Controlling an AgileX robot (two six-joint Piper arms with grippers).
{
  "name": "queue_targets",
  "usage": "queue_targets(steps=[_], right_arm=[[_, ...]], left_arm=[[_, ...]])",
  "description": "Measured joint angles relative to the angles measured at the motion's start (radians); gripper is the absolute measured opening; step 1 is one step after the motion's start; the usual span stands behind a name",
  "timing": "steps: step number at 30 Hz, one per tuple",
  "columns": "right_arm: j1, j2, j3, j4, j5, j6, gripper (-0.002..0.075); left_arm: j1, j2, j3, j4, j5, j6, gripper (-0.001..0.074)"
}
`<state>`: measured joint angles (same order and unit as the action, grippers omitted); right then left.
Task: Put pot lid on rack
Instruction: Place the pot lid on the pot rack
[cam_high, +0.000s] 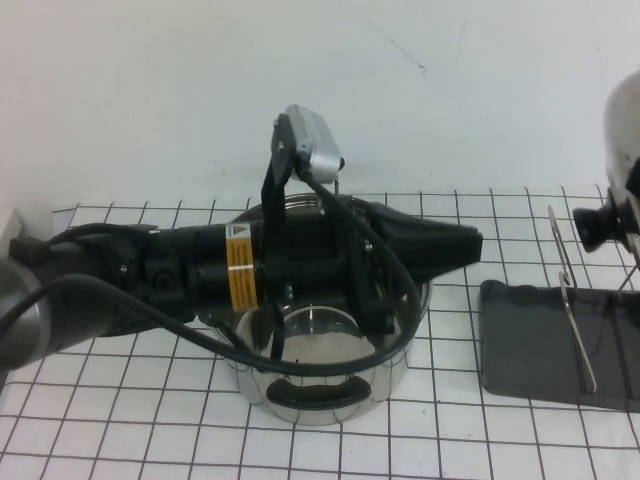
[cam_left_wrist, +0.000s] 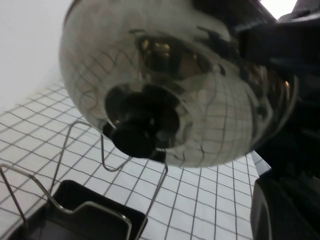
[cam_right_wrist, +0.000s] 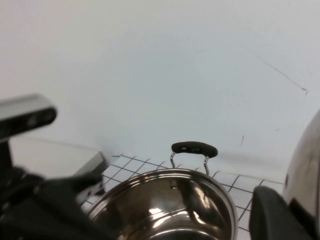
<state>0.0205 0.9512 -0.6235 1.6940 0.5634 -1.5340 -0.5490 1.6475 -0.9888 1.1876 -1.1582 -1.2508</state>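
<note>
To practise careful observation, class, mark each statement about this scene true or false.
1. The pot lid sits on the pot. False: the right gripper holds it in the air at the right edge, above the rack.
2. The left gripper reaches across above the open pot, its tip towards the rack. True.
3. The rack's wire loops hold nothing. True.
4. The lid's knob is silver. False: it is black.
</note>
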Motion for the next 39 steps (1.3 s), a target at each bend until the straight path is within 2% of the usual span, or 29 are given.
queue_targets(steps=[13, 31, 36, 39], right_arm=[[0.0, 0.286, -0.106, 0.0, 0.035, -0.002, 0.0031], [0.0, 0.374, -0.124, 0.0, 0.035, -0.029, 0.0033], [0.0, 0.399, -0.137, 0.0, 0.035, -0.038, 0.0061], [0.0, 0.401, -0.139, 0.0, 0.035, -0.04, 0.0109]], left_arm=[[0.003, 0.0, 0.0, 0.157, -0.006, -0.084, -0.0001], [0.003, 0.0, 0.0, 0.176, 0.021, -0.092, -0.0001], [0.003, 0.0, 0.0, 0.188, 0.021, -0.092, -0.0001], [0.003, 0.0, 0.0, 0.208, 0.022, -0.092, -0.0001]])
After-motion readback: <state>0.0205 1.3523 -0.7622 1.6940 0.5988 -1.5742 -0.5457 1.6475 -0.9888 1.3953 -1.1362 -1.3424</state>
